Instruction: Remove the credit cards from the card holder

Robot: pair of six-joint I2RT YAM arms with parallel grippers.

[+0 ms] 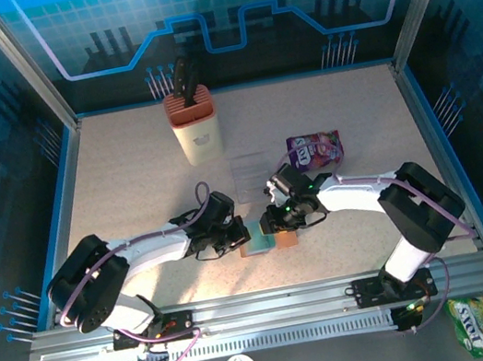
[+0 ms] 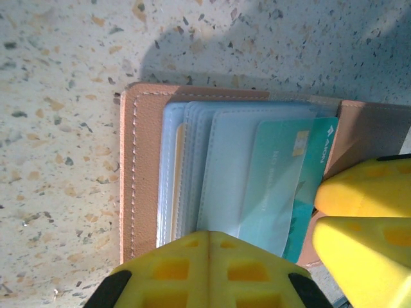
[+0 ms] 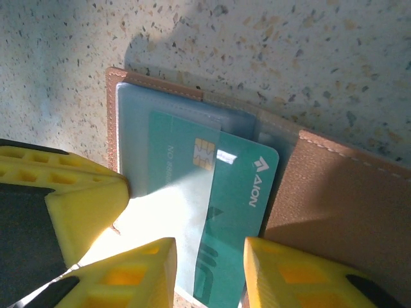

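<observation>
Card holder (image 3: 321, 199) lies open on desk (image 1: 129, 181); left pincer (image 2: 209, 269) closed, pinning its pockets; right pincer (image 3: 209, 269) part open over teal card (image 3: 225, 212), long axis toward twelve o'clock, half out.

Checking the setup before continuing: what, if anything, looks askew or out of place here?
One teal card sits slanted, sticking partway out of the open holder under the right pincer fingers. A snack packet lies nearby. Nothing looks damaged.

One card holder (image 1: 262, 241), one knife block (image 1: 193, 125), two snack packets (image 1: 315, 150), one clear box (image 1: 248, 175).
</observation>
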